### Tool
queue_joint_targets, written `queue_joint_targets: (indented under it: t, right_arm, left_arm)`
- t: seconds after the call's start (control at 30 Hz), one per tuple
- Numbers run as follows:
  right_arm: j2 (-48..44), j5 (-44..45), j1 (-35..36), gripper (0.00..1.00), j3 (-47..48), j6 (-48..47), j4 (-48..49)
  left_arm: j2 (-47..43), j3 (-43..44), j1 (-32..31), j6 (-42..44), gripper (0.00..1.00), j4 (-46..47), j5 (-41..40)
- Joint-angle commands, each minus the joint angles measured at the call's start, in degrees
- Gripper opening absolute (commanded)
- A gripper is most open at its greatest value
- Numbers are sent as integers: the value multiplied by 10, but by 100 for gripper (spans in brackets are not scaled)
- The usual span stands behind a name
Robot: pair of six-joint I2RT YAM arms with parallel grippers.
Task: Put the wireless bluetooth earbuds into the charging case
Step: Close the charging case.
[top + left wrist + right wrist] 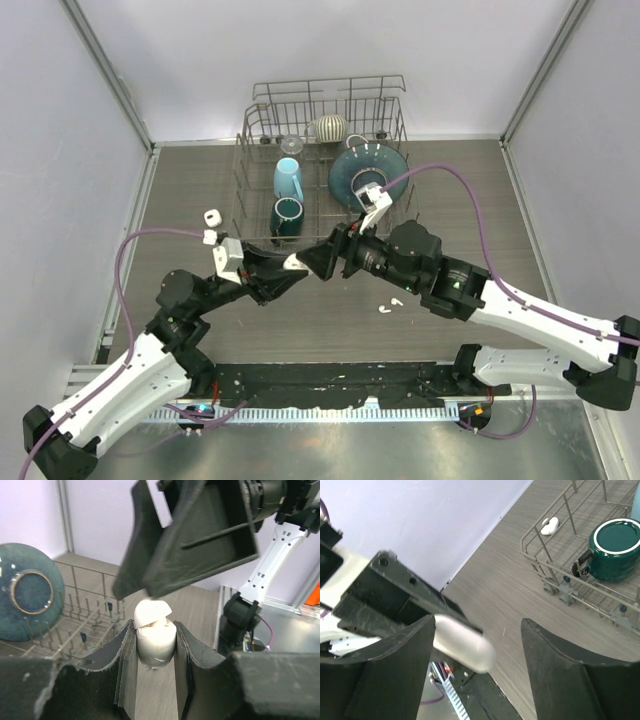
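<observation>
My left gripper [154,628] is shut on the white charging case [156,642], which it holds above the table. The case's lid [151,612] stands partly open, and I cannot tell what lies under it. My right gripper [479,622] faces it tip to tip and is open; the case [462,644] lies close by its left finger [395,660], well apart from the other. From above, the two grippers [288,268] [323,259] meet in front of the rack. Two small white earbuds [386,309] [397,300] lie on the table under the right arm.
A wire dish rack [243,150] stands behind the grippers with a light blue mug [288,178], a teal mug [287,216] and a teal plate [368,172] in it. A small white object [211,217] lies on the table left of the rack.
</observation>
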Motion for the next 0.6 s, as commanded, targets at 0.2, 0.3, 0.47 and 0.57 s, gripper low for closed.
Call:
queue_joint_targets:
  t: [0.2, 0.3, 0.47, 0.57]
  right_arm:
    - [-54, -109, 20, 77, 33, -64, -67]
    - [-50, -109, 20, 77, 29, -56, -71]
    - [-48, -61, 20, 77, 27, -45, -60]
    - [-44, -29, 20, 78, 30, -50, -53]
  left_arm:
    - [-38, 4, 12, 57, 0, 55, -61]
    - [-37, 7, 11, 61, 0, 56, -55]
    - [-30, 9, 10, 51, 0, 68, -39]
    - [-27, 13, 11, 46, 0, 72, -22]
